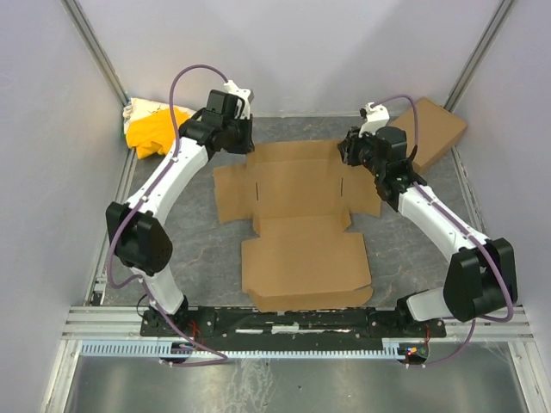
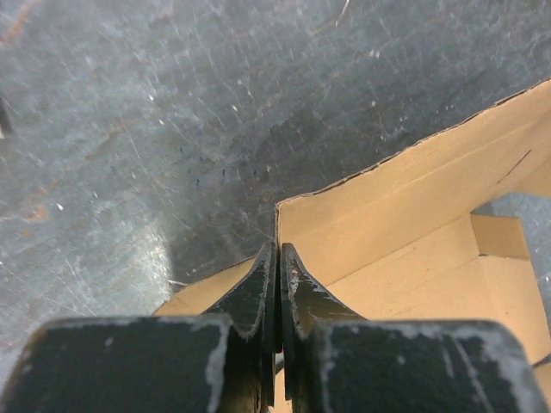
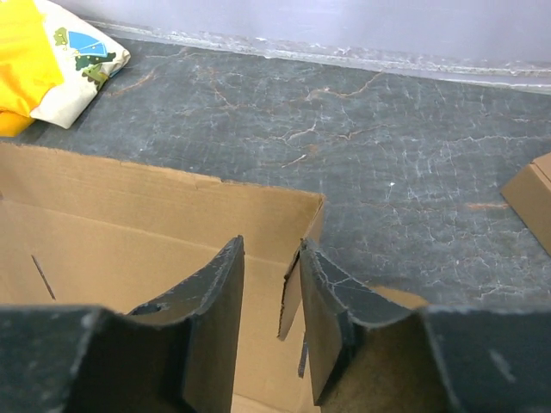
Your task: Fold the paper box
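The paper box (image 1: 301,224) lies opened out in the middle of the table, plain brown with creases and side flaps. Its far wall stands raised in both wrist views. My left gripper (image 1: 247,144) is at the box's far left corner. In the left wrist view my left gripper (image 2: 277,248) is shut on the upright cardboard edge at that corner of the box (image 2: 413,206). My right gripper (image 1: 351,155) is at the far right corner. In the right wrist view it (image 3: 271,245) is open, astride a small upright flap of the box (image 3: 129,224) that stands close to the right finger.
A second brown cardboard box (image 1: 435,129) lies at the back right and also shows in the right wrist view (image 3: 538,198). A yellow-and-white cloth bundle (image 1: 155,129) lies at the back left and also shows in the right wrist view (image 3: 34,60). Walls enclose the table.
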`<state>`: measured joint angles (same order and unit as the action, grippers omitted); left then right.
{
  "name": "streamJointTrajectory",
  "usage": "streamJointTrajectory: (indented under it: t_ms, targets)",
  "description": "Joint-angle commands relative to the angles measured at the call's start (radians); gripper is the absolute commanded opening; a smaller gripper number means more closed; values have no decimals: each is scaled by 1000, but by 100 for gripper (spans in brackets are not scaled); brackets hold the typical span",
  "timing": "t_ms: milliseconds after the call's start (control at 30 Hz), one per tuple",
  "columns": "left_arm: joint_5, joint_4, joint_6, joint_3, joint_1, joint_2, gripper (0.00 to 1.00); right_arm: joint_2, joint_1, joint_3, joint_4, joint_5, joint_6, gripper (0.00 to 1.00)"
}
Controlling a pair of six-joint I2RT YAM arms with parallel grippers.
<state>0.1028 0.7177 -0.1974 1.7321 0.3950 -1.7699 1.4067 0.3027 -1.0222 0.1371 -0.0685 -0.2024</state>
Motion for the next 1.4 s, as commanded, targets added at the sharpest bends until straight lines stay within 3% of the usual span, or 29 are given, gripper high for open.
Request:
streamJointTrajectory:
  t_ms: [0,267,500,767,967,1367]
  targets:
    - [-57,-186,66,-23,22,138,6,-56,2,-85,-51,-10,-5,42]
    - [-31,-650,105,-406,42,384,6,-140,1,-156,-178,72,3,53]
    - [-43,-874,179,-678,63,494,7,-150,2,-233,-342,98,14,56]
    - [-88,-935,228,-800,84,540,7,-121,1,-298,-516,-13,67,56]
    - [-103,-948,220,-834,100,559,7,-28,0,-398,-707,1,76,54]
    - [-139,-862,116,-806,137,573,7,9,2,-427,-814,22,78,42]
